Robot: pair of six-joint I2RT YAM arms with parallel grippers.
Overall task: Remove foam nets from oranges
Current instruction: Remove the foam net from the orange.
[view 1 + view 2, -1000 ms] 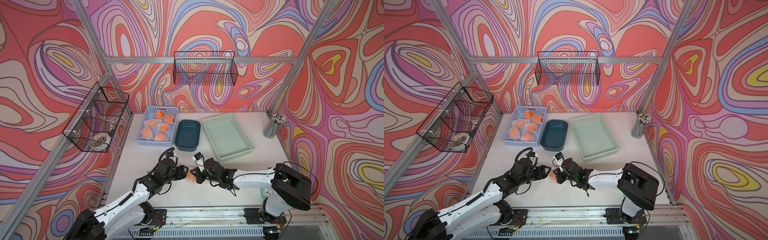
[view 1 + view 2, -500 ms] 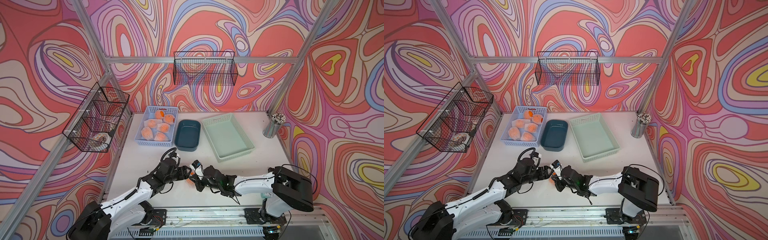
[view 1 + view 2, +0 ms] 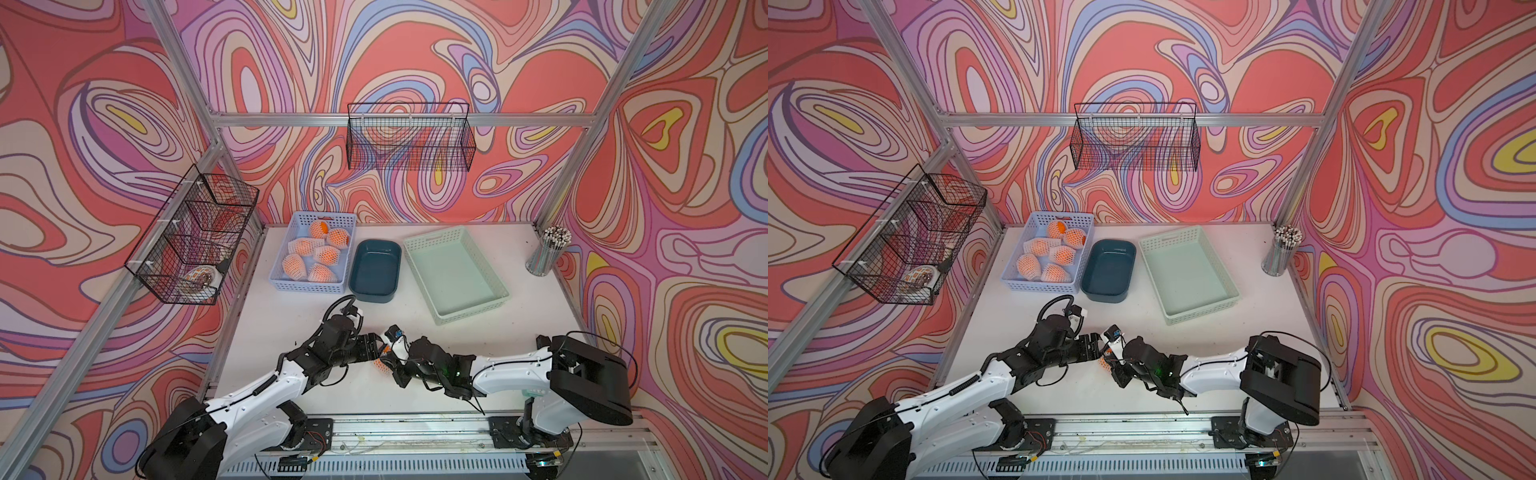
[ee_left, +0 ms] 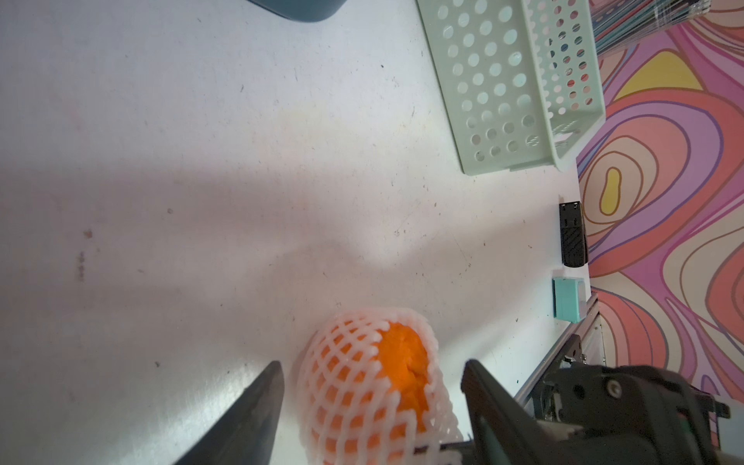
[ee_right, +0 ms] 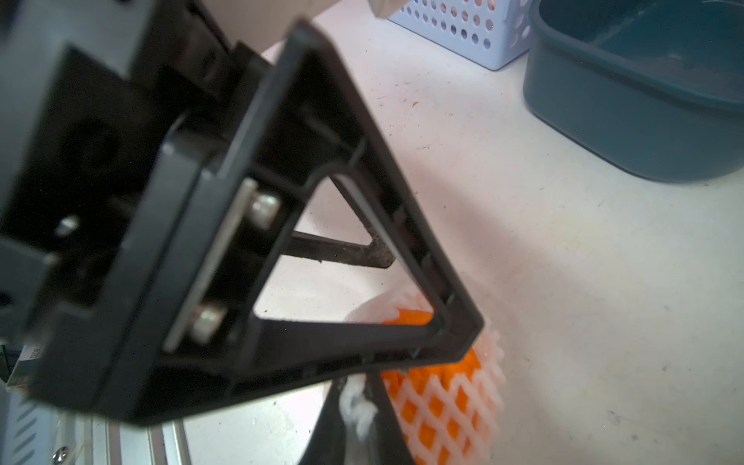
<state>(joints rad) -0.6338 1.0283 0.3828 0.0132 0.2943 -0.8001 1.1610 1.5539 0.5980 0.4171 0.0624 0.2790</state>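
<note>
Swirled pink walls close round the white counter (image 3: 291, 324). Against a second ago, we find the right wrist sunk toward 6 o'clock, and the orange (image 4: 402, 362) between the arms shows less, only a sliver in both top views. It lies on the counter near the 6 o'clock edge, bright and dimpled. Its foam net (image 4: 342, 390), white with diamond holes, covers all but one bare end. Our left tool (image 4: 372, 364) stands spread, a finger on either side of the net and clear of it. Our right tool (image 5: 358, 406) pinches a tuft of that net. More netted oranges (image 3: 293, 264) sit in the lavender basket (image 3: 286, 286) at 11 o'clock.
</note>
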